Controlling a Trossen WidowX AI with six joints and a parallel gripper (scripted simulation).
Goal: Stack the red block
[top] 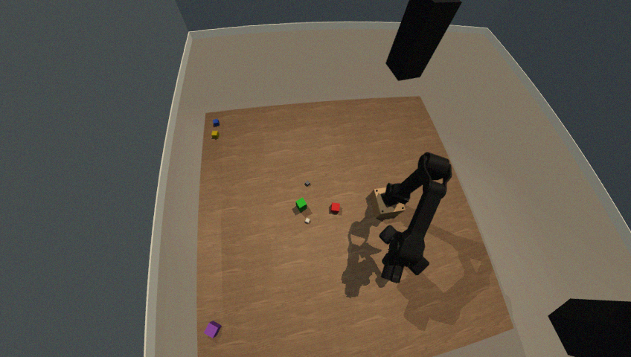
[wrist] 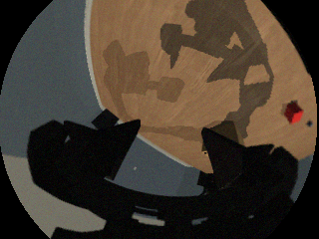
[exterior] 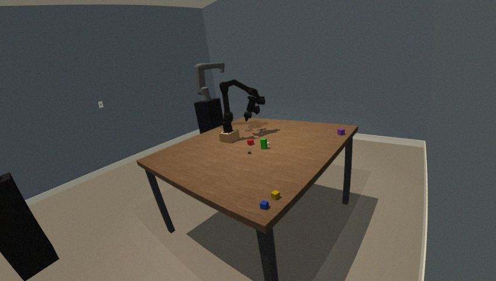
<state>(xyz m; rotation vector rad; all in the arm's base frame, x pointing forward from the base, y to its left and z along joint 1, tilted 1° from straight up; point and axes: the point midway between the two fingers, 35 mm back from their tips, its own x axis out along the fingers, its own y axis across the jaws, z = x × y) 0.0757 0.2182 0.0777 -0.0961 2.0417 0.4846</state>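
The red block sits on the table between the robot's base and the green tower. The green tower stands upright, with nothing on top. In the top view it is left of the red block, with a gap between them. My gripper is open, with nothing between its fingers. It is raised above the table, away from both, toward the lower right in the top view. The tower is not visible in the wrist view.
A small white cube and a small dark cube lie on either side near the tower. Yellow and blue blocks share one table corner. A purple block is far off.
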